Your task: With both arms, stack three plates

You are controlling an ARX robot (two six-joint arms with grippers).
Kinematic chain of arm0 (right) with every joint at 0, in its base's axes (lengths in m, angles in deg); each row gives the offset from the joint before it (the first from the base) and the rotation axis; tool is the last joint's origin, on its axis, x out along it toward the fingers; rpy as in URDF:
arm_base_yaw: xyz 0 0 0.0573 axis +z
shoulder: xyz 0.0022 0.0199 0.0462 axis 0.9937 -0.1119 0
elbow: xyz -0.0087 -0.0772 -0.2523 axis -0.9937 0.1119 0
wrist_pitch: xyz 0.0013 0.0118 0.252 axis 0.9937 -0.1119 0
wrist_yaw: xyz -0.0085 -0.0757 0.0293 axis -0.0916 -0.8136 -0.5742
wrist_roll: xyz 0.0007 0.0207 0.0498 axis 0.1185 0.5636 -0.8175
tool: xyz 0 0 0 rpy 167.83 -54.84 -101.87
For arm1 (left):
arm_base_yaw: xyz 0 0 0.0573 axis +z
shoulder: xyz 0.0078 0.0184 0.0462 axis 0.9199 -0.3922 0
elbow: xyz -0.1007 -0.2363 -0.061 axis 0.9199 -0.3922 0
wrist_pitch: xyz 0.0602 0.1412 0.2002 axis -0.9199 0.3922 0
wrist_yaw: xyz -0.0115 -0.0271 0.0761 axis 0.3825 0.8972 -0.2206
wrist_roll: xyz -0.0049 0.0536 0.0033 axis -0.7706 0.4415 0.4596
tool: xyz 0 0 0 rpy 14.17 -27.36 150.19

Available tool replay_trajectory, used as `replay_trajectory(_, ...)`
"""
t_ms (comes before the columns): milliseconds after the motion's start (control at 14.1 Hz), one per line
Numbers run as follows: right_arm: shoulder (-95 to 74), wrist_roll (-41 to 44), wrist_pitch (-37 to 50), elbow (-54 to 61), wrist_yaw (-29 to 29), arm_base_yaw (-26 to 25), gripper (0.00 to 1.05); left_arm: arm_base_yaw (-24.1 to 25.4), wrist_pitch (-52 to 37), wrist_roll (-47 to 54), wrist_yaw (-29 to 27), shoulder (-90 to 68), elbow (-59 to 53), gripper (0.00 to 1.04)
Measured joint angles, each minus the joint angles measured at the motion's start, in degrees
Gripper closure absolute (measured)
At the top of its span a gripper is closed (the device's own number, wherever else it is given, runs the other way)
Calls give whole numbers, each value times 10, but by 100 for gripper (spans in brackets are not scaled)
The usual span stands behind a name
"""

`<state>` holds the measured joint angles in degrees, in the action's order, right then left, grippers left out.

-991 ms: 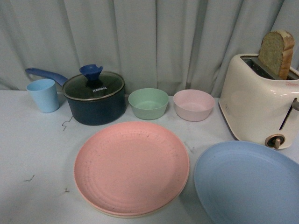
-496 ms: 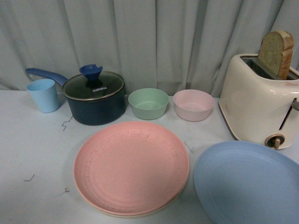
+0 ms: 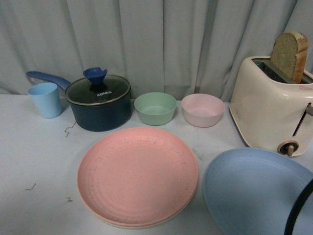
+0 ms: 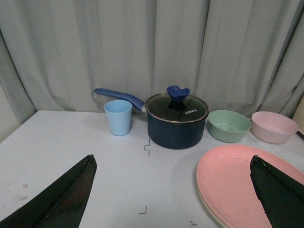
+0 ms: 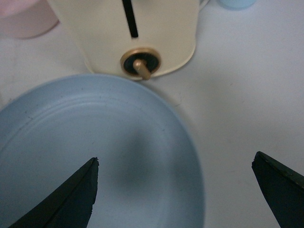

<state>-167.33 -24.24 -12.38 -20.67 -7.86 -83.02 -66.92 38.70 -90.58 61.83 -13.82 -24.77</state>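
The right gripper hangs wide open and empty over the blue plate, with the toaster just behind. The left gripper, also spread wide and empty, faces the pink plate, which lies on the cream plate. A black cable has newly appeared over the blue plate.

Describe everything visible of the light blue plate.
The light blue plate is large, round, shallow and matte, with faint concentric ridges. It lies flat and empty on the white table, close in front of the cream toaster and right of the pink plate, not touching that one. The right end effector, open, hangs over it.
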Motion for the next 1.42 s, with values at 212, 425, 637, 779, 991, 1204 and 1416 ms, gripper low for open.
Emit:
replay_trajectory(212,-107,-49,-53,-76,-28,30,6,0,0,0,0,0,0,7)
replay_trajectory(425,-157,-75,-89,-111,-37,25,6,0,0,0,0,0,0,7)
replay_trajectory(637,-164,-77,-84,-115,-39,1,6,0,0,0,0,0,0,7)
replay_trajectory(779,-172,-77,-80,-114,-38,-3,19,0,0,0,0,0,0,7)
replay_trajectory(991,-172,-77,-74,-112,-31,-3,54,0,0,0,0,0,0,7)
replay_trajectory(1204,-172,-77,-71,-110,-26,-8,87,0,0,0,0,0,0,7)
replay_trajectory(1416,-152,-74,-69,-92,12,-15,102,0,0,0,0,0,0,7)
